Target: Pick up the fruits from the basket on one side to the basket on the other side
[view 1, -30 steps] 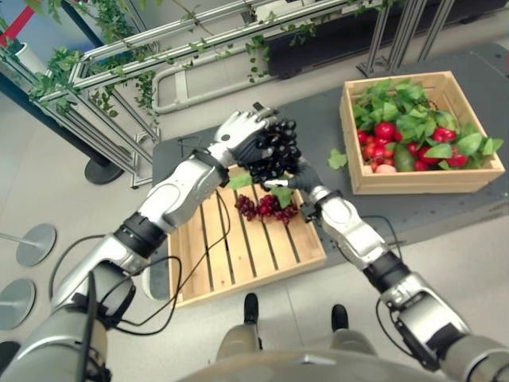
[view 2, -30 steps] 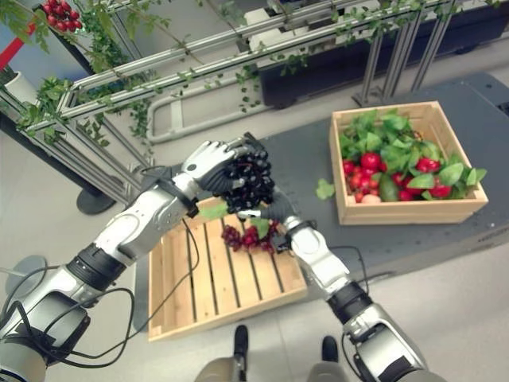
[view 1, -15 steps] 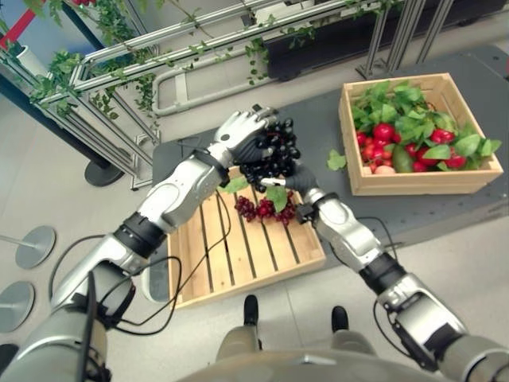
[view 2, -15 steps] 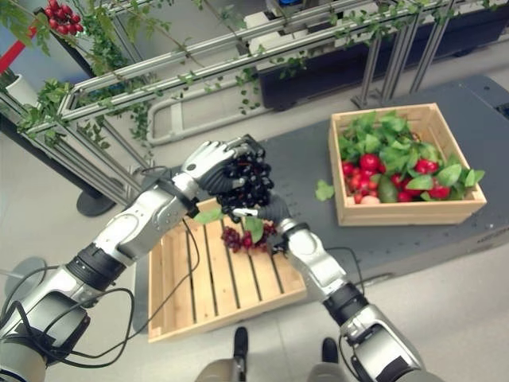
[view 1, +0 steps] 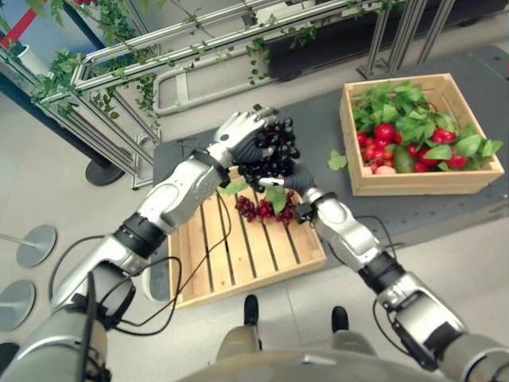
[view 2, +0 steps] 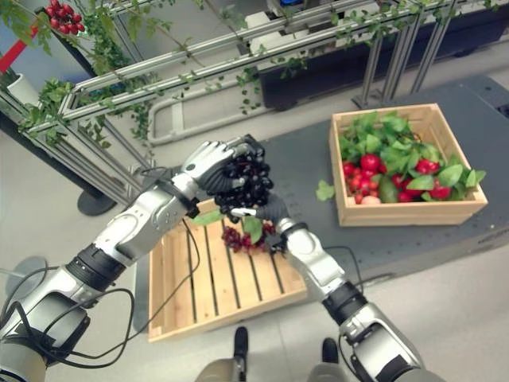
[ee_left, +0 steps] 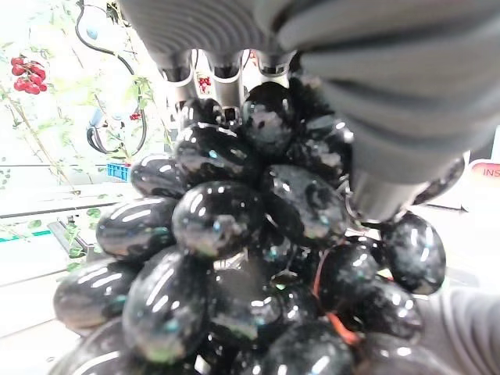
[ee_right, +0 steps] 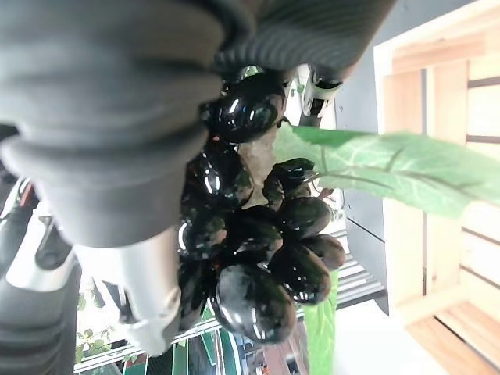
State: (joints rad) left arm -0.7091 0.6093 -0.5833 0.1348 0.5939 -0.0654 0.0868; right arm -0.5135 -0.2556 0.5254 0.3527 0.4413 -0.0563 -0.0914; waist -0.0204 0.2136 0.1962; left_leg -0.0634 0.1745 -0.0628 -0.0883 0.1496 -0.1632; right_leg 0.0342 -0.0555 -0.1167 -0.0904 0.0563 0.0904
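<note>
A bunch of black grapes (view 1: 270, 155) hangs in the air over the far edge of the left wooden crate (view 1: 238, 255). My left hand (view 1: 242, 131) grips it from above, fingers (ee_left: 215, 74) curled over the berries (ee_left: 226, 226). From below, my right hand (view 1: 298, 181) is held open at the same bunch (ee_right: 250, 234), its thumb (ee_right: 148, 289) against the berries, a green leaf (ee_right: 391, 168) beside it. Red grapes (view 1: 262, 208) lie in the left crate under the hands. The right crate (view 1: 429, 181) holds red fruits and green leaves (view 1: 413, 127).
Both crates rest on a dark grey platform (view 1: 318, 119). A loose green leaf (view 1: 337, 160) lies on it between them. A metal railing with vines (view 1: 159, 48) runs behind, and round stand bases (view 1: 36, 243) sit on the floor at the left.
My right forearm and hand have stayed about where they were. The left hand and the black grapes stay where they were.
</note>
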